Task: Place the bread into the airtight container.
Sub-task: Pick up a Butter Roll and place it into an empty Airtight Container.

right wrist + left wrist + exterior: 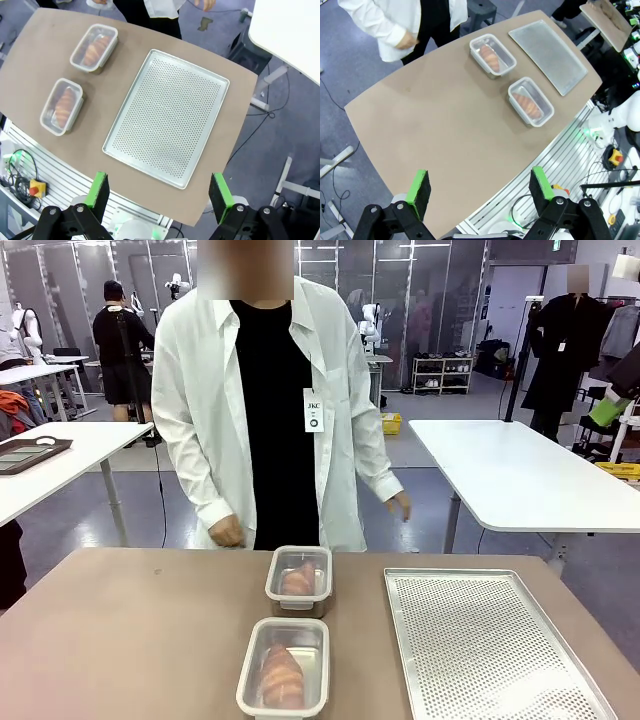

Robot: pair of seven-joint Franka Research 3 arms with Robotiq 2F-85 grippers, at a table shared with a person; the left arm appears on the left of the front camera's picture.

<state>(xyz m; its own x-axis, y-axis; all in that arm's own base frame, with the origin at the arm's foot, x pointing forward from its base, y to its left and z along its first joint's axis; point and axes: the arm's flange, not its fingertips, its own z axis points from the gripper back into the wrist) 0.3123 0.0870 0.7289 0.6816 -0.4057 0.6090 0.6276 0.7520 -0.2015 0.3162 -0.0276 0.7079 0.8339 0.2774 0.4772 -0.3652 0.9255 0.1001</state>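
Green-padded left gripper (480, 192) and right gripper (159, 196) both hang spread wide, empty, high above the table (130, 640); bread (281, 676) lies in each of two clear containers (284, 667) beside a perforated tray (490, 640)

A brown surface (120, 630) with rounded corners fills the foreground; beyond it lies a grey-blue floor (430, 445), smooth and evenly lit; a white table (520, 475) stands at the right on a pale leg, and another white table (60, 455) at the left; farther back a low shelf rack (442, 373) sits against glass partitions (400, 300) in dark frames; a yellow crate (390, 423) rests on the floor near the middle; ceiling lights reflect in the glass; black cables trail over the floor (330, 95) beside the surface (435, 130) in the left wrist view.
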